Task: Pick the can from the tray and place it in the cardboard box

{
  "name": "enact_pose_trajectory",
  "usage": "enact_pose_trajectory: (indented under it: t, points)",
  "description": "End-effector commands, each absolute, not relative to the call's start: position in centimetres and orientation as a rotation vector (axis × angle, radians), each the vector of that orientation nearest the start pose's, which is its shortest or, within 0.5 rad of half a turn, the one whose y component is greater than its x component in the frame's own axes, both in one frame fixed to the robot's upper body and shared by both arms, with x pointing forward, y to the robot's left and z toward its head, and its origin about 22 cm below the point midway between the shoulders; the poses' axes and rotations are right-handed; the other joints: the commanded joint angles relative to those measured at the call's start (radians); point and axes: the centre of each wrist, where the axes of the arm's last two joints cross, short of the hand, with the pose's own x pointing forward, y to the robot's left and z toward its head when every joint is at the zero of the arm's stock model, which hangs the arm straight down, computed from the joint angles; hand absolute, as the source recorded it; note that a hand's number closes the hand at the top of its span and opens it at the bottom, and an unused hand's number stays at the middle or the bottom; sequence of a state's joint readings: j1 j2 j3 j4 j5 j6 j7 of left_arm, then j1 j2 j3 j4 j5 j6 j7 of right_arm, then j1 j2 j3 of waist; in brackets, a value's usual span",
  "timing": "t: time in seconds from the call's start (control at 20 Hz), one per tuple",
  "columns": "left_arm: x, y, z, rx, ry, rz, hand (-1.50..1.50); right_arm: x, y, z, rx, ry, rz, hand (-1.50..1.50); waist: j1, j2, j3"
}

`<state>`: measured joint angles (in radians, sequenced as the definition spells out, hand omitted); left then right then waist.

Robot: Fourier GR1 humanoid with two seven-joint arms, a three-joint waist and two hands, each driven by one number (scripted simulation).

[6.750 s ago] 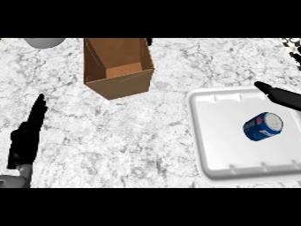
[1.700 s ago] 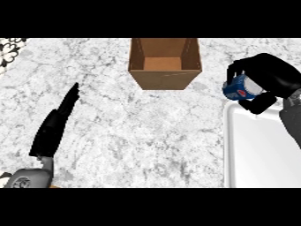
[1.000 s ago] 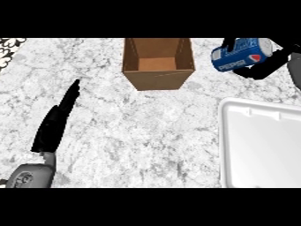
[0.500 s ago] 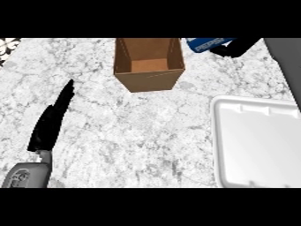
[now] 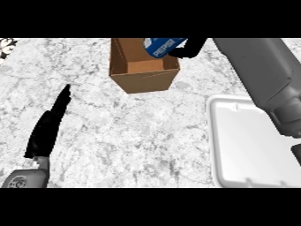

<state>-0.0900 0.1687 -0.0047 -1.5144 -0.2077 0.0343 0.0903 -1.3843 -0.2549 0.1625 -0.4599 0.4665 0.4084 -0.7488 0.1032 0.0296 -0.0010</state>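
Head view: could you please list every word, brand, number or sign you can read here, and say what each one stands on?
"PEPSI": white letters on the side of the blue can, held by the right hand over the open cardboard box.
Any smaller print on the can cannot be read.
Cardboard box, white tray and marble counter: no text visible.

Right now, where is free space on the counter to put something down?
Bare counter lies between the left hand and the tray, below the cardboard box. It is crowded at the box's right rim, where the right hand holds the can.
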Motion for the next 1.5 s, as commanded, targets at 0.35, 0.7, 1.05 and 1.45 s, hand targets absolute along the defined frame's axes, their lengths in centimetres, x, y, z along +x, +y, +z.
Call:
enact_pose_trajectory:
  t: [0.35, 0.7, 1.05, 1.45]
  points:
    - [25.9, 26.1, 1.6, 0.322, -1.491, -0.276, 0.0, 45.9, -4.0, 19.1, 0.225, -1.909, 1.725, 1.5, -0.011, 0.001, -0.001]
    - [26.4, 25.7, 3.0, 0.32, -1.513, -0.264, 0.0, 45.4, -3.3, 16.0, 0.204, -1.791, 1.676, -1.5, -0.004, 0.0, 0.0]
    - [26.6, 26.6, 2.4, 0.307, -1.503, -0.292, 0.0, 45.5, -4.2, 14.8, 0.381, -1.838, 1.396, -1.5, 0.015, 0.005, 0.0]
    - [26.9, 26.0, 3.0, 0.305, -1.517, -0.282, 0.0, 46.7, -6.5, 16.5, 0.533, -1.848, 0.923, -1.5, 0.011, 0.016, 0.001]
